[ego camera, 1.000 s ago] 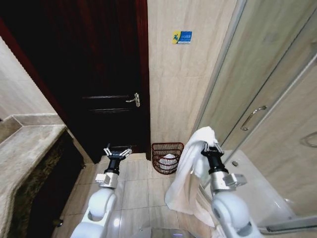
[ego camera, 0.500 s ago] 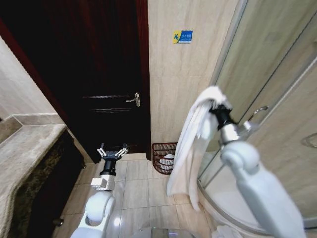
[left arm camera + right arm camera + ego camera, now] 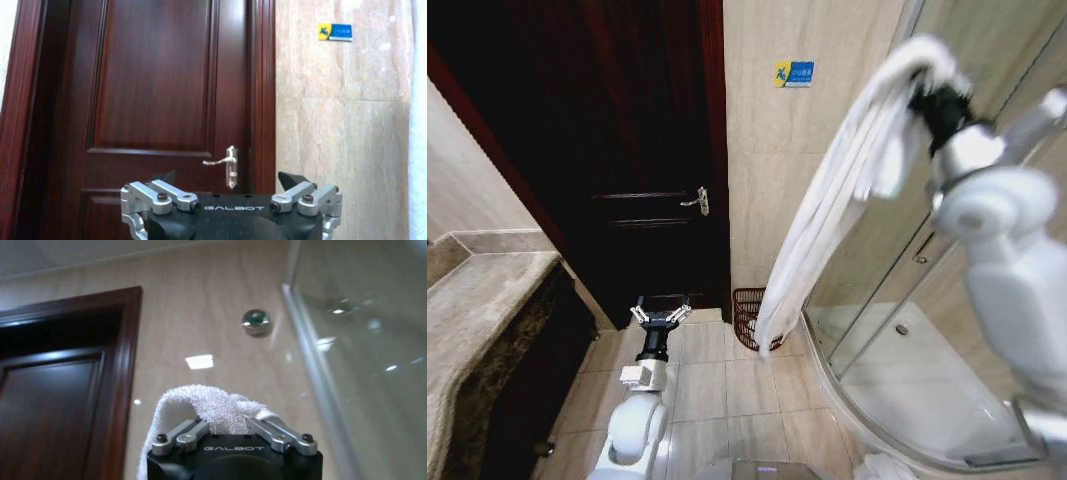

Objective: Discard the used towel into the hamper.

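Head view: right end effector (raised high) grips towel.

The tiled floor is carrying the scene, its pale square tiles running from the dark door across to the shower's curved threshold. The hamper is standing directly on these tiles, backed against the beige wall just beside the door frame, with a hanging towel covering its right part. On the left, a stone bench is lining the wall.
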### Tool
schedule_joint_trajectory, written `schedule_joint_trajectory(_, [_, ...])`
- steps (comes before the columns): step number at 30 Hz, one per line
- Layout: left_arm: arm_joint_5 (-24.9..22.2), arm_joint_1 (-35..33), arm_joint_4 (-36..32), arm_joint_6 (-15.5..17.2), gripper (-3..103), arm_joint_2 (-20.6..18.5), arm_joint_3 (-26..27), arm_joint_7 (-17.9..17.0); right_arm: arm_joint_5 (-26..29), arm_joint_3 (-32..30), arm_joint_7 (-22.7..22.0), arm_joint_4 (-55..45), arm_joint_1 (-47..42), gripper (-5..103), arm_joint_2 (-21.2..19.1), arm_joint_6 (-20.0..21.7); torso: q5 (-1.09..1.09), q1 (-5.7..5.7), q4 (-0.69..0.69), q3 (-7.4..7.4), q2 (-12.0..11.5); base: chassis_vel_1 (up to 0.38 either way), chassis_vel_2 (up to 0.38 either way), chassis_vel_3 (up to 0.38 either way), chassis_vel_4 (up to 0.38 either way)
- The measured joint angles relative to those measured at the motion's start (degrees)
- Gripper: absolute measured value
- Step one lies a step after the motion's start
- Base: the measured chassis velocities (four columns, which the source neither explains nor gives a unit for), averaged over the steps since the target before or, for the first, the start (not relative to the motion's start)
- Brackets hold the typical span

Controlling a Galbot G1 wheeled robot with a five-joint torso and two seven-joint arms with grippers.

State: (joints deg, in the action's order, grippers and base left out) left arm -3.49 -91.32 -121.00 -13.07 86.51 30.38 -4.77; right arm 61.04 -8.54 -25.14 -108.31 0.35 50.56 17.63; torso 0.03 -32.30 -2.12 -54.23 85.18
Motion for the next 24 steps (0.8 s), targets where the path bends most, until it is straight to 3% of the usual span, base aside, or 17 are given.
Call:
schedule_joint_trajectory(3, [-0.3, -0.8, 0.3, -0.5, 100, 0.1, 0.0, 0.4, 0.8, 2.7, -0.8, 3.7, 5.7, 8, 3.3, 1.0, -0.09, 0.0, -0.03, 0.01, 0.0, 0.0, 0.0, 0.0, 0.0])
schedule_joint_trajectory(10, [-1.5, -2.9, 1.1, -4.1, 100, -2.0, 0.7, 1.0, -0.2, 6.1, 0.4, 16.7, 19.3, 8, 9.7, 1.7, -0.05, 0.01, 0.0, 0.01, 0.0, 0.0, 0.0, 0.0, 0.0])
schedule_joint_trajectory(24, [-4.7, -2.0, -0.3, -3.5, 100, -4.9, 2.7, 0.9, -5.5, 9.7, 5.8, 33.5, 31.2, 8, 13.8, 0.8, -0.03, 0.01, 0.0, 0.01, 0.0, 0.0, 0.0, 0.0, 0.0])
